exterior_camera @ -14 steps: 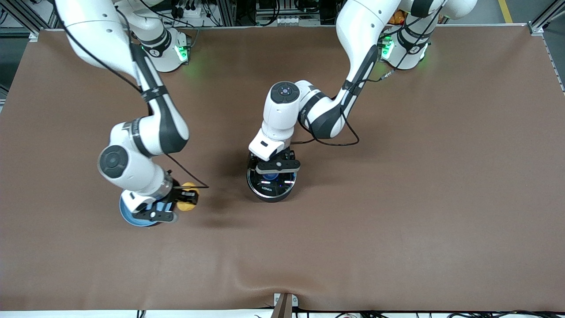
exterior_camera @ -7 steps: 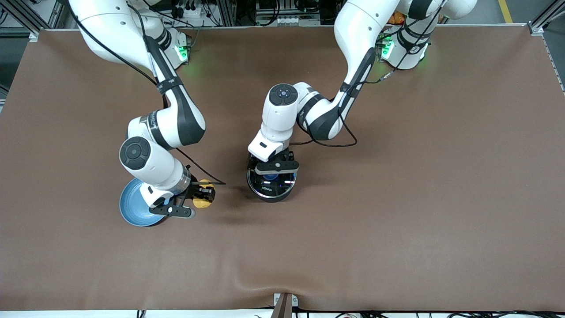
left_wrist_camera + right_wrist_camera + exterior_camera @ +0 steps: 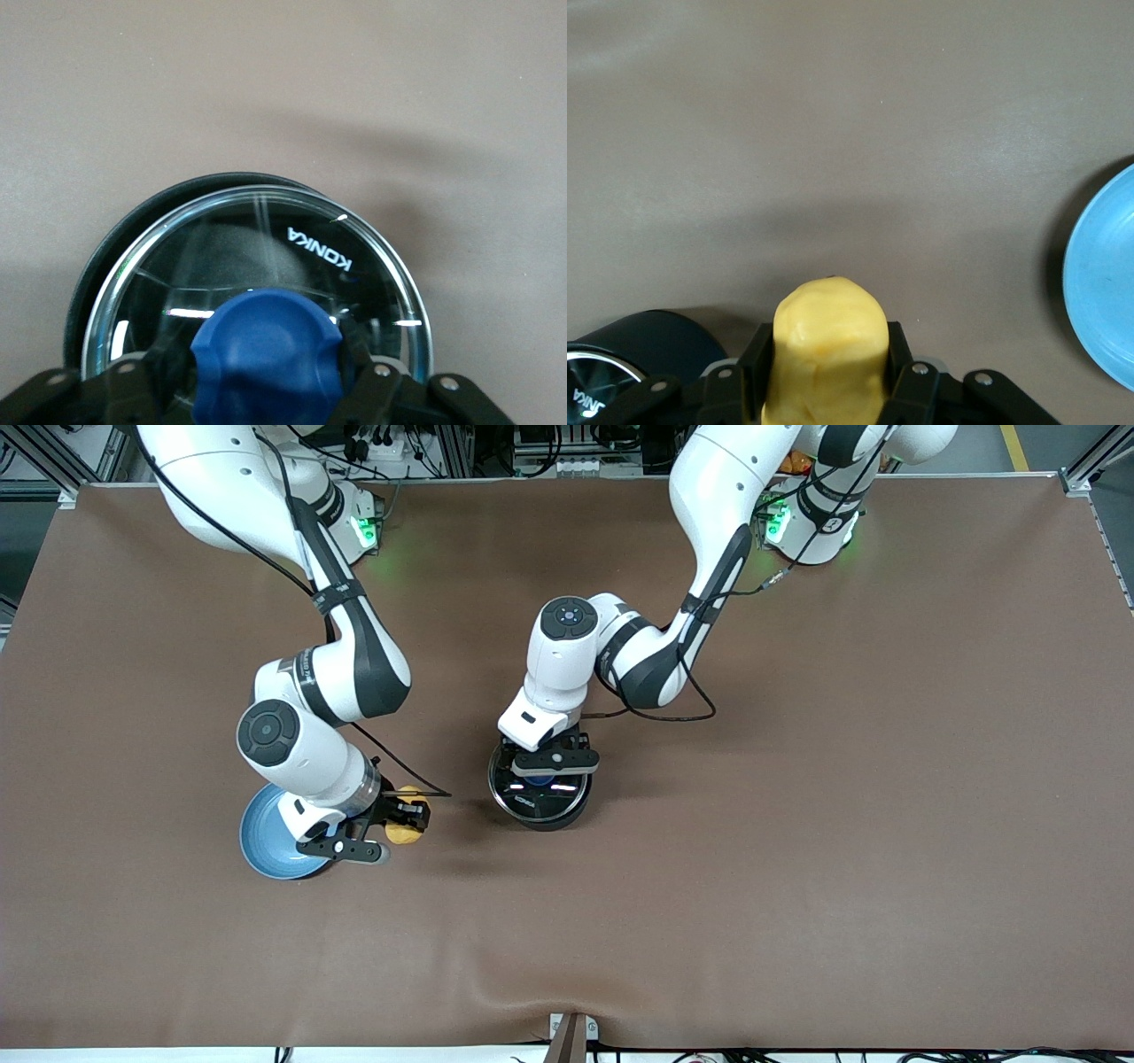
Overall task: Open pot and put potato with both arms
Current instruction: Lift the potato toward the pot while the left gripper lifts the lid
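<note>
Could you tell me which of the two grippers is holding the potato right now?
The right gripper, beside the blue plate, is shut on the potato; the left gripper instead grips the lid's blue knob over the pot.

Two glossy white jointed arms [image 3: 337, 673] with black joint bands, thin black cables clipped along them, green-lit bases, and black two-finger pincers [image 3: 551, 766] fastened with small silver screws.

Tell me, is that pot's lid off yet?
Partly: the left pincer grips the blue knob, and the glass lid sits shifted off the pot rim.
</note>
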### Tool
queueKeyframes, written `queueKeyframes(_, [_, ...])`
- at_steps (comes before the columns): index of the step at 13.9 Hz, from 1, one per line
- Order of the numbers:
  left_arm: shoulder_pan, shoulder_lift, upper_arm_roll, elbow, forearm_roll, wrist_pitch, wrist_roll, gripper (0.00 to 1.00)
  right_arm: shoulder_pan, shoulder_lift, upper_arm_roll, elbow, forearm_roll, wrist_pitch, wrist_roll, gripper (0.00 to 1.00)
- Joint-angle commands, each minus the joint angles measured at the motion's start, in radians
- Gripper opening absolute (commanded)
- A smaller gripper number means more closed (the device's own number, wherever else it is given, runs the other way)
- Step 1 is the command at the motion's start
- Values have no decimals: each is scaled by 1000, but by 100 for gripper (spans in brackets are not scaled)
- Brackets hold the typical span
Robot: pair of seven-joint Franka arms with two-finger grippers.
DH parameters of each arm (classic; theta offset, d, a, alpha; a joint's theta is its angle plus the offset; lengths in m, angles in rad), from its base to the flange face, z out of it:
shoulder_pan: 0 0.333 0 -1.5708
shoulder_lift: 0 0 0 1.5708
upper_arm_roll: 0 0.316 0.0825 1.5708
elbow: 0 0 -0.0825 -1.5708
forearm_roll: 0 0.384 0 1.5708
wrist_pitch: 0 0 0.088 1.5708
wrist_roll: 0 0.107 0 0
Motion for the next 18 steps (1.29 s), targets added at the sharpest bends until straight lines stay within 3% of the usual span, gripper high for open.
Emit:
queueKeyframes(1, [-8, 9, 9, 13, -19, 0, 10, 0, 3, -7, -4, 8, 13, -11, 14, 24])
queueKeyframes(3, [-4, -6, 7, 15, -49, -26, 10, 0, 5, -7, -4, 20, 18, -12, 22, 23])
queueKeyframes(6, [12, -62, 18, 63, -151, -242, 104, 0, 23, -6, -4, 39, 16, -17, 60, 22])
queueKeyframes(8, [24, -120, 35, 94, -159, -380, 156, 0, 26, -4, -4, 47, 18, -18, 60, 20])
queueKeyframes(11, [41, -201, 70, 84, -142, -457, 291, 0, 50, -4, -4, 57, 16, -18, 110, 16])
queueKeyframes(15, [185, -316, 70, -101, -103, -457, 460, 0, 165, 5, -7, 57, -1, -6, 204, 0])
queueKeyframes(18, [289, -457, 67, -304, -112, -443, 593, 0, 237, 31, -8, 65, -99, 15, 285, 0])
